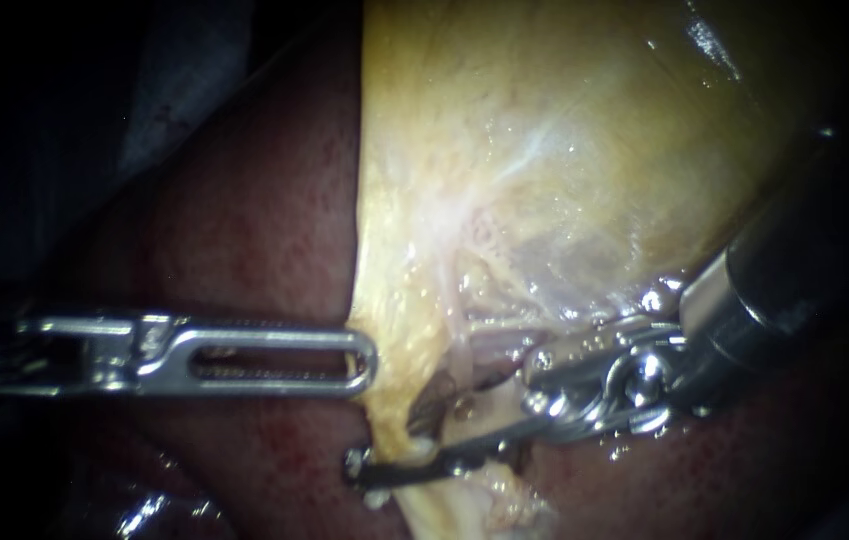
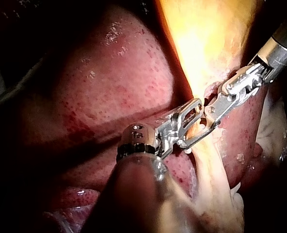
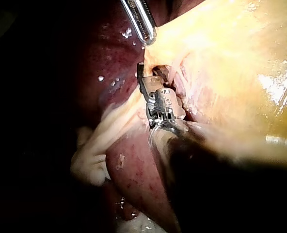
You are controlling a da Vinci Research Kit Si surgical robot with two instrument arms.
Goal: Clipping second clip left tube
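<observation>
The yellow gallbladder (image 1: pixel 544 150) lies over the dark red liver (image 1: pixel 244 230). My left instrument (image 1: pixel 364 365) reaches in level, and its slotted jaws are shut on the gallbladder's edge. My right instrument (image 1: pixel 444 420) comes from the right with its jaws open. Its long lower jaw runs across the front of the tissue strand, while the upper jaw sits by a pale tube (image 1: pixel 489 350) and is partly hidden by tissue. In the left wrist view my left instrument (image 2: pixel 194 121) meets my right instrument (image 2: pixel 216 109) at the gallbladder's edge. The right wrist view has my right instrument (image 3: pixel 148 82) at the fold, with my left instrument (image 3: pixel 148 34) ahead of it.
Liver (image 2: pixel 85 97) surrounds the working spot on the near side. Pale fatty strands (image 3: pixel 92 155) hang beside my right instrument's shaft. Wet glints show on the liver at the endoscope view's lower left (image 1: pixel 144 510).
</observation>
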